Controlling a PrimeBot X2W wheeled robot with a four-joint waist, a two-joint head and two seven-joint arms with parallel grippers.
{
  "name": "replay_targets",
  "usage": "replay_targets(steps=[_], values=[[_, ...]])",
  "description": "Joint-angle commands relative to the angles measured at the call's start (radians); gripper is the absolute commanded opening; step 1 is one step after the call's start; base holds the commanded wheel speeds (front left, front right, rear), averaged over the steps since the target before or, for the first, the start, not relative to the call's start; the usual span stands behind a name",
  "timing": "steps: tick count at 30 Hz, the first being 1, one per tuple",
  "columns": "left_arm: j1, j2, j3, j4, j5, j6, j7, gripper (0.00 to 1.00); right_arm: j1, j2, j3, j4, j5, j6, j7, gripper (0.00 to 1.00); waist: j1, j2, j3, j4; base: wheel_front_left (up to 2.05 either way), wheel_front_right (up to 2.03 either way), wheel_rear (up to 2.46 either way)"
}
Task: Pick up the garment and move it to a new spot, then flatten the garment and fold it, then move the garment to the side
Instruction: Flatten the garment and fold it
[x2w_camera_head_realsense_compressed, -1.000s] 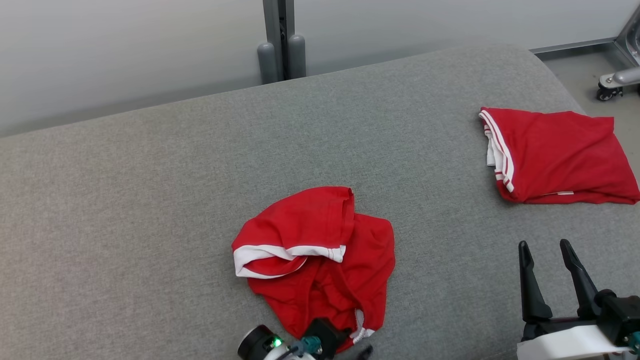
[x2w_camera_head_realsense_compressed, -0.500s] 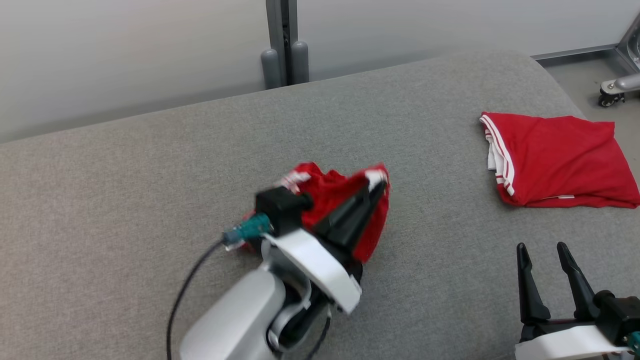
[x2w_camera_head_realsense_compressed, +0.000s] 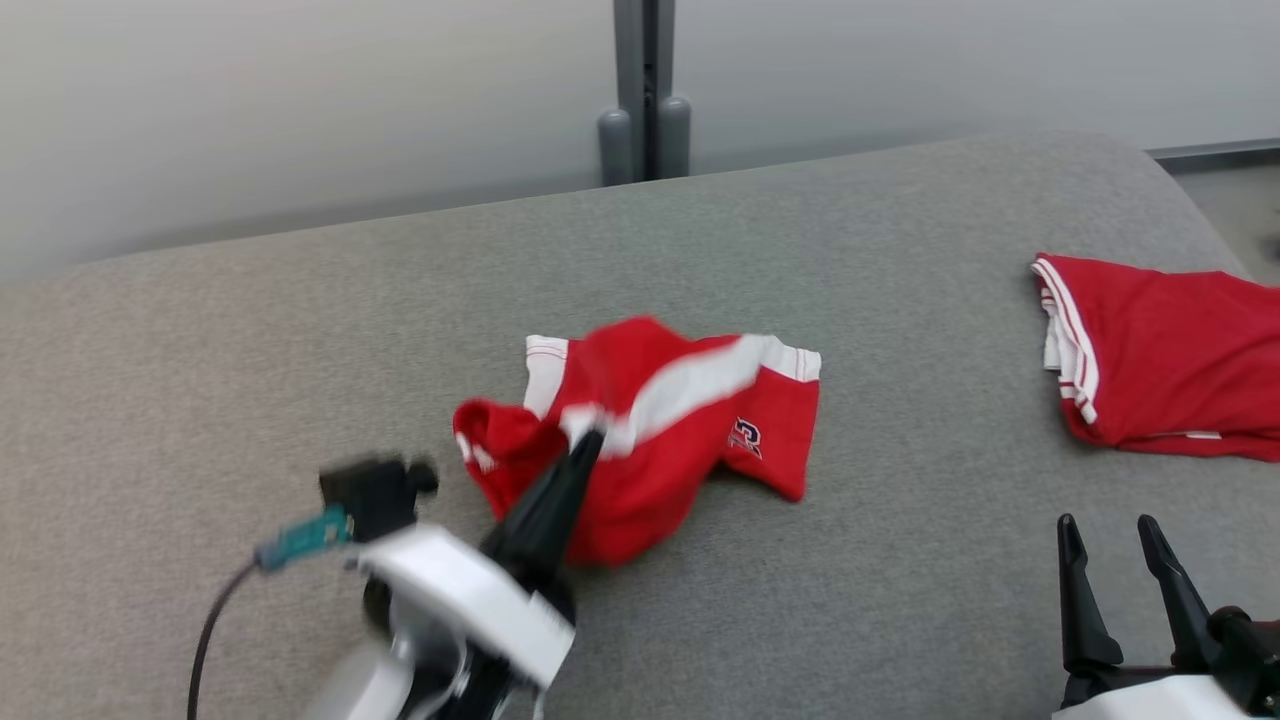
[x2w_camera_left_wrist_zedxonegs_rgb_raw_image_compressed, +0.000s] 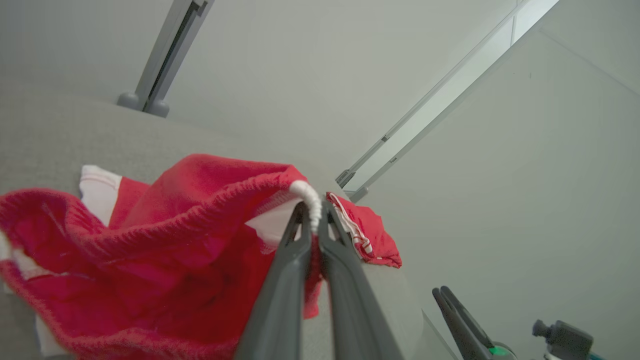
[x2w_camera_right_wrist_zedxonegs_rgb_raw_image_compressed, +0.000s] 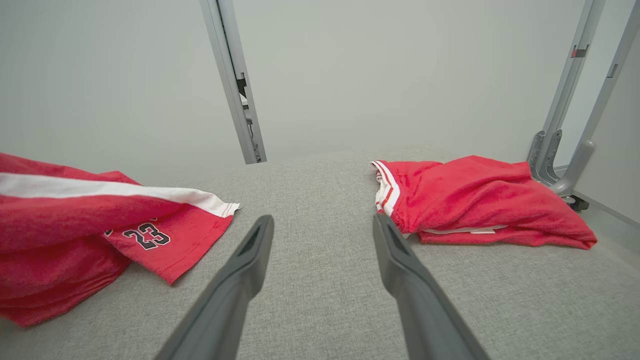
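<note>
The garment (x2w_camera_head_realsense_compressed: 660, 440) is a pair of red shorts with white bands and a number on one leg, partly lifted off the grey cushioned surface (x2w_camera_head_realsense_compressed: 300, 330). My left gripper (x2w_camera_head_realsense_compressed: 590, 440) is shut on its waistband edge; the left wrist view shows the garment (x2w_camera_left_wrist_zedxonegs_rgb_raw_image_compressed: 150, 250) hanging from my left gripper (x2w_camera_left_wrist_zedxonegs_rgb_raw_image_compressed: 314, 212), with a white part of that edge pinched at the tips. In the right wrist view the garment (x2w_camera_right_wrist_zedxonegs_rgb_raw_image_compressed: 100, 225) trails at the left. My right gripper (x2w_camera_head_realsense_compressed: 1110, 530) stands open low at the right, and my right gripper (x2w_camera_right_wrist_zedxonegs_rgb_raw_image_compressed: 322, 225) holds nothing.
A second red garment (x2w_camera_head_realsense_compressed: 1160, 360), folded, lies at the right end of the surface; the folded garment (x2w_camera_right_wrist_zedxonegs_rgb_raw_image_compressed: 475, 200) sits just ahead-right of my right fingers. A grey post (x2w_camera_head_realsense_compressed: 645, 90) stands behind the far edge against a pale wall.
My left gripper closed on the garment at its near edge, lifted it and swung it up and over, so the shorts now partly unfurl. The head camera has shifted. The right gripper stayed open.
</note>
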Motion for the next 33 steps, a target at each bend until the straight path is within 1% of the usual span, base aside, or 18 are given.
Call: replay_targets(steps=[1, 3, 5, 6, 8, 9, 12, 15, 17, 20, 24, 25, 26, 27, 28, 31, 33], values=[[0.095, 0.043, -0.01, 0.004, -0.028, 0.011, 0.034, 0.0, 0.01, -0.005, -0.003, 0.007, -0.001, 0.0, 0.0, 1.0, 0.0, 0.0, -0.004, 0.03, 0.0, 0.0, 0.0], [0.192, 0.066, -0.028, 0.025, -0.041, 0.019, 0.046, 0.0, 0.014, -0.005, -0.004, 0.011, -0.001, 0.0, 0.0, 1.0, 0.0, 0.0, -0.005, 0.05, 0.0, 0.0, 0.0], [0.28, 0.076, -0.039, 0.055, -0.057, 0.022, 0.039, 0.0, 0.018, -0.005, -0.002, 0.017, -0.005, 0.0, 0.0, 1.0, 0.0, 0.0, -0.006, 0.069, 0.0, 0.0, 0.0], [0.348, 0.083, -0.032, 0.096, -0.081, 0.029, 0.028, 0.0, 0.027, -0.005, -0.002, 0.028, -0.002, 0.0, 0.0, 1.0, 0.0, 0.0, -0.009, 0.088, 0.0, 0.0, 0.0], [0.388, 0.089, -0.006, 0.139, -0.096, 0.038, -0.005, 0.0, 0.035, -0.005, -0.01, 0.043, -0.016, 0.0, 0.0, 1.0, 0.0, 0.0, -0.011, 0.112, 0.0, 0.0, 0.0], [0.388, 0.089, -0.006, 0.139, -0.096, 0.038, -0.005, 0.0, 0.035, -0.005, -0.01, 0.043, -0.016, 0.0, 0.0, 1.0, 0.0, 0.0, -0.011, 0.112, 0.0, 0.0, 0.0], [0.404, 0.084, 0.027, 0.202, -0.113, 0.025, -0.046, 0.0, 0.044, -0.005, -0.015, 0.057, -0.025, 0.0, 0.0, 1.0, 0.0, 0.0, -0.014, 0.15, 0.0, 0.0, 0.0], [0.373, 0.078, 0.049, 0.236, -0.128, 0.001, -0.066, 0.0, 0.051, -0.005, -0.013, 0.076, -0.036, 0.0, 0.0, 1.0, 0.0, 0.0, -0.019, 0.177, 0.0, 0.0, 0.0], [0.362, 0.071, 0.051, 0.244, -0.14, -0.019, -0.06, 0.0, 0.05, -0.005, -0.015, 0.085, -0.038, 0.0, 0.0, 1.0, 0.0, 0.0, -0.023, 0.19, 0.0, 0.0, 0.0], [0.358, 0.079, 0.055, 0.252, -0.141, -0.044, -0.07, 0.0, 0.048, -0.005, -0.011, 0.095, -0.042, 0.0, 0.0, 1.0, 0.0, 0.0, -0.03, 0.199, 0.0, 0.0, 0.0], [0.385, 0.101, 0.058, 0.273, -0.118, -0.042, -0.094, 0.0, 0.056, -0.005, -0.005, 0.101, -0.04, 0.0, 0.0, 1.0, 0.0, 0.0, -0.047, 0.198, 0.0, 0.0, 0.0], [0.388, 0.106, 0.061, 0.277, -0.113, -0.039, -0.103, 0.03, 0.059, -0.005, -0.008, 0.101, -0.038, 0.0, 0.0, 1.0, 0.0, 0.0, -0.051, 0.198, 0.0, 0.0, 0.0], [0.389, 0.112, 0.063, 0.28, -0.104, -0.035, -0.112, 0.14, 0.061, -0.005, -0.009, 0.102, -0.037, 0.0, 0.0, 1.0, 0.0, 0.0, -0.055, 0.199, 0.0, 0.0, 0.0], [0.392, 0.117, 0.065, 0.282, -0.094, -0.031, -0.123, 0.38, 0.066, -0.005, -0.011, 0.103, -0.036, 0.0, 0.0, 1.0, 0.0, 0.0, -0.06, 0.2, 0.0, 0.0, 0.0], [0.396, 0.122, 0.064, 0.285, -0.084, -0.026, -0.131, 1.0, 0.07, -0.005, -0.011, 0.104, -0.035, 0.0, 0.0, 1.0, 0.0, 0.0, -0.065, 0.2, 0.0, 0.0, 0.0], [0.408, 0.139, 0.05, 0.283, -0.051, -0.02, -0.151, 1.0, 0.074, -0.005, -0.008, 0.106, -0.033, 0.0, 0.0, 1.0, 0.0, 0.0, -0.085, 0.196, 0.0, 0.0, 0.0], [0.409, 0.149, 0.058, 0.266, -0.015, -0.004, -0.187, 1.0, 0.073, -0.005, -0.014, 0.099, -0.033, 0.0, 0.0, 1.0, 0.0, 0.0, -0.094, 0.193, 0.0, 0.0, 0.0]])
